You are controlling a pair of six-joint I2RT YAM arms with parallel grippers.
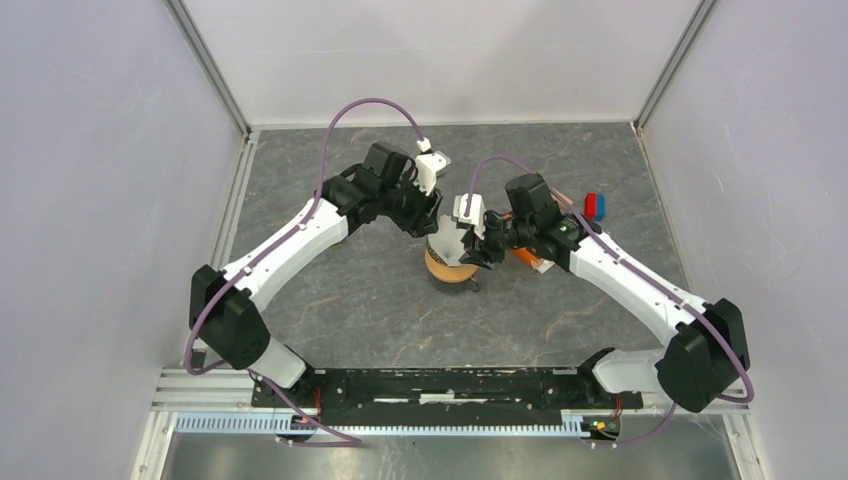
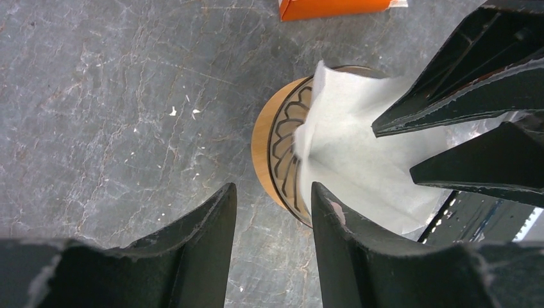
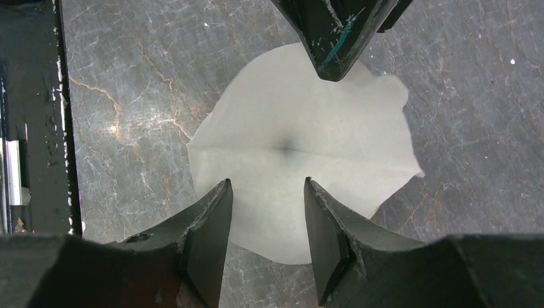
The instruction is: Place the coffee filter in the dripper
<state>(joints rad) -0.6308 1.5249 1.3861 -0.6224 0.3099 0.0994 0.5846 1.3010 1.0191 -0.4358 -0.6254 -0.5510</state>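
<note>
One coffee filter (image 3: 289, 122), one dripper (image 2: 285, 151); left hand (image 2: 272, 199), right hand (image 3: 266, 192) gaping.

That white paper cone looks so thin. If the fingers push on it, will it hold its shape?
Probably not: the coffee filter shows a fold line and a wavy, uneven rim, so it looks floppy. It is likely light, so a nudge might shift it in the dripper. Thin paper may crumple or tear.

L arm (image 1: 300, 235), R arm (image 1: 625, 277) angled inward, wrists close; L jaws, R jaws parted
</note>
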